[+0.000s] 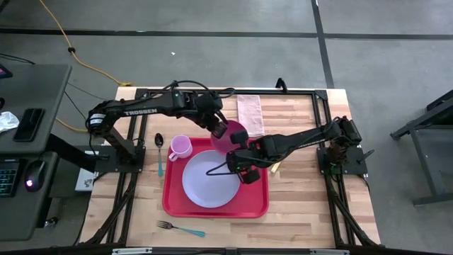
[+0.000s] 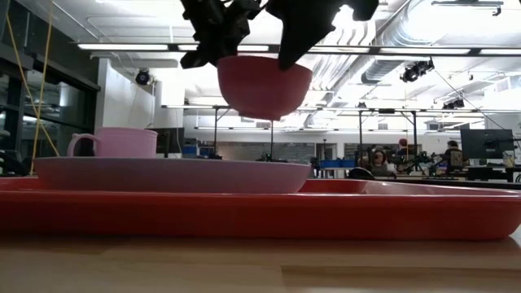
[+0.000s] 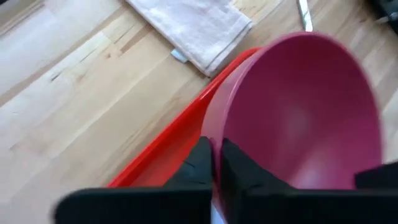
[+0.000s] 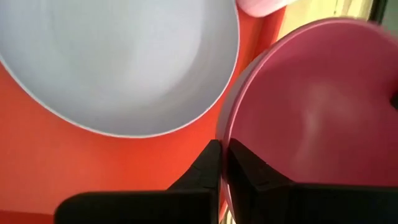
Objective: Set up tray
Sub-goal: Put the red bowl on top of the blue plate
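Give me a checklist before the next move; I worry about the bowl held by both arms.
1. Left hand shut on the deep magenta plastic bowl rim: ok.
2. Right hand shut on the same rim: ok.
3. Bowl clear of the flat red plastic tray: ok, it hangs above.
4. Round lavender plate lies in the tray: ok.
5. Pink mug upright: ok.
6. Free tray spot under the bowl: cannot tell.

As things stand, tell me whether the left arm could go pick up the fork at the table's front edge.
Probably not yet. The left gripper is shut on the pink bowl's rim, held above the tray, with the right gripper clamped on it too. The fork itself lies uncovered on the table.
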